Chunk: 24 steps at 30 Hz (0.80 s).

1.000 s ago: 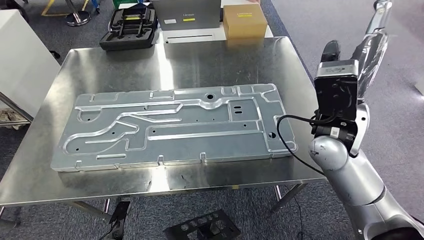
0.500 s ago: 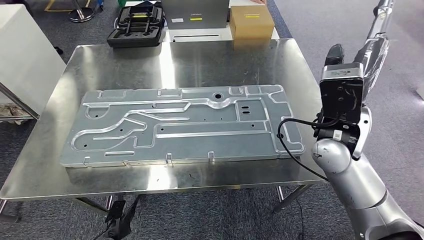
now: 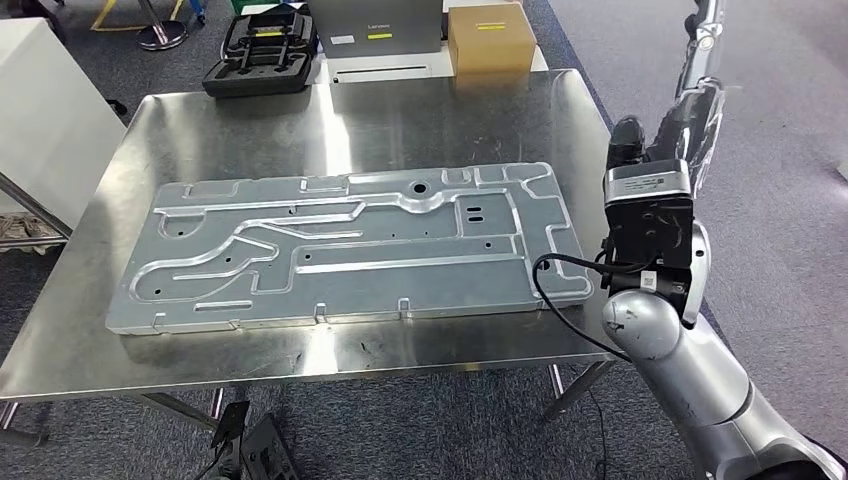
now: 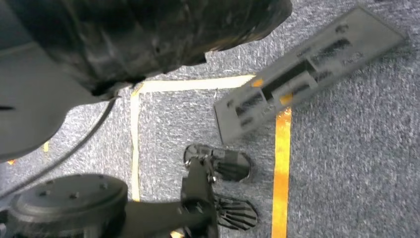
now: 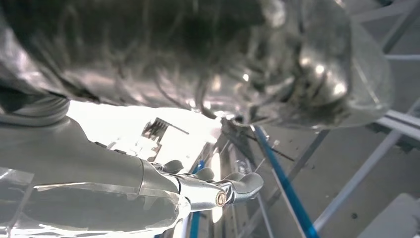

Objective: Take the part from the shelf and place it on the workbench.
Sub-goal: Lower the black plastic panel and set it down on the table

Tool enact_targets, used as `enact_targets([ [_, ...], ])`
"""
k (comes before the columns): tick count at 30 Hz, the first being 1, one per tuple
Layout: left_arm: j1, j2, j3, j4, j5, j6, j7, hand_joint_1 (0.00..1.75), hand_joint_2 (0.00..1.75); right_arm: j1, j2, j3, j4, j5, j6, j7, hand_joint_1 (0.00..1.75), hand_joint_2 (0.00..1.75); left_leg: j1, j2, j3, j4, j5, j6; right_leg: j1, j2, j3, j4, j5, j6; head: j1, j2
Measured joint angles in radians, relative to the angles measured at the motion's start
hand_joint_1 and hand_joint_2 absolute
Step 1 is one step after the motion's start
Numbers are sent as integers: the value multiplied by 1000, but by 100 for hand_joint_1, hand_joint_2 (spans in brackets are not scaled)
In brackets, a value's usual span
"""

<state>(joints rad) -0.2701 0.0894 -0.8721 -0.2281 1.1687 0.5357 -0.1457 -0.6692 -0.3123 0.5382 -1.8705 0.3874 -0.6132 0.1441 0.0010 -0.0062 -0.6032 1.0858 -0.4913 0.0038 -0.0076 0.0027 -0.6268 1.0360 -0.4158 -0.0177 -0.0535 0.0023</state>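
My right hand point(image 3: 640, 150) is raised beside the right edge of the steel workbench point(image 3: 400, 120), partly hidden behind its wrist camera box. It is empty and covered in clear plastic wrap. In the right wrist view the hand's wrapped body point(image 5: 208, 54) is a shiny crinkled mass above my grey fingers point(image 5: 69, 153). My left hand point(image 4: 29, 116) is a blurred grey shape over the floor, and I cannot make out how its fingers lie.
A large grooved aluminium plate point(image 3: 340, 245) covers most of the workbench. At the far edge stand a black case point(image 3: 262, 55), a grey box point(image 3: 378, 25) and a cardboard box point(image 3: 488, 38). A white cabinet point(image 3: 45, 120) stands to the left.
The whole picture has shifted, so the camera moved. My right arm has come slightly closer to the bench's right edge.
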Motion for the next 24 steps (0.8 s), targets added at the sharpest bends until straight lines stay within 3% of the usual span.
enact_targets([
  [2, -1, 0, 3, 0, 1, 0, -1, 0, 0, 0, 6, 7, -8, -6, 0, -4, 0, 0, -5, -1, 32, -64, 18, 8, 2, 0, -4, 0, 6, 9, 0, 0],
  [5, -1, -2, 12, 0, 5, 0, -1, 0, 0, 2, 12, 17, -18, -25, -1, -21, 0, 0, -6, 0, 27, -72, 34, 24, 0, 0, -11, 3, 8, 25, 1, 0],
  [7, -4, -5, 16, 0, 7, 1, -2, 0, 0, 5, 17, 22, -26, -35, -4, -35, 0, 0, -2, 2, 19, -81, 51, 37, -1, 1, -30, 53, -44, 32, 2, 0],
  [9, -8, -6, 18, 0, 10, 2, -3, 0, 0, 14, 21, 29, -34, -41, -11, -47, 0, 0, -2, 3, 2, -82, 64, 45, -2, 0, -67, 173, -132, 37, 3, 0],
  [10, -8, -7, 19, 0, 12, 3, -2, 0, 0, 21, 23, 33, -37, -43, -15, -53, 0, 0, -3, 3, -8, -81, 71, 46, -3, 0, -82, 230, -163, 39, 3, 0],
  [11, -8, -7, 21, 0, 13, 4, -2, 0, 0, 28, 25, 37, -41, -44, -19, -59, 0, 0, -3, 3, -19, -80, 79, 46, -4, 0, -84, 263, -176, 41, 3, 0],
  [12, -8, -7, 23, 0, 14, 4, -2, 0, 0, 35, 27, 41, -45, -44, -22, -63, 0, 0, -3, 3, -30, -78, 86, 45, -4, 0, -69, 262, -169, 42, 3, 0],
  [13, -9, -8, 25, 0, 15, 4, -2, 0, 0, 39, 30, 44, -49, -45, -25, -68, 0, 0, -3, 3, -41, -75, 92, 43, -5, 0, -36, 224, -147, 41, 3, 0],
  [16, -11, -10, 30, 0, 19, 4, -2, 0, 0, 50, 40, 52, -64, -57, -37, -85, 0, 0, -5, 2, -68, -63, 110, 31, -1, 1, 84, 41, -99, 35, 3, 0],
  [17, -11, -11, 32, 0, 20, 5, -2, 0, 0, 55, 44, 54, -68, -65, -40, -93, 0, 0, -5, 2, -73, -62, 116, 26, 1, 2, 100, 10, -97, 31, 3, 0],
  [20, -12, -13, 35, 0, 19, 6, -2, 0, 0, 70, 50, 64, -72, -97, -37, -124, 0, 0, -3, 0, -82, -67, 135, 9, 4, 1, 86, -5, -77, 13, 7, 0],
  [21, -12, -14, 35, 0, 18, 6, -1, 0, 0, 75, 53, 67, -73, -111, -31, -138, 0, 0, -2, 0, -91, -58, 120, 4, 2, 0, 76, -7, -65, 5, 6, 0],
  [22, -11, -15, 36, 0, 17, 6, 0, 0, 0, 80, 55, 69, -74, -124, -26, -153, 0, 0, -1, 0, -103, -33, 85, -1, 0, -2, 65, -11, -52, -4, 4, 0],
  [24, -13, -18, 36, 0, 15, 5, 1, 0, 0, 95, 60, 69, -75, -144, -18, -180, 0, 0, 3, 1, -136, 75, -18, -8, -1, -3, 38, -13, -28, -13, 0, 0],
])
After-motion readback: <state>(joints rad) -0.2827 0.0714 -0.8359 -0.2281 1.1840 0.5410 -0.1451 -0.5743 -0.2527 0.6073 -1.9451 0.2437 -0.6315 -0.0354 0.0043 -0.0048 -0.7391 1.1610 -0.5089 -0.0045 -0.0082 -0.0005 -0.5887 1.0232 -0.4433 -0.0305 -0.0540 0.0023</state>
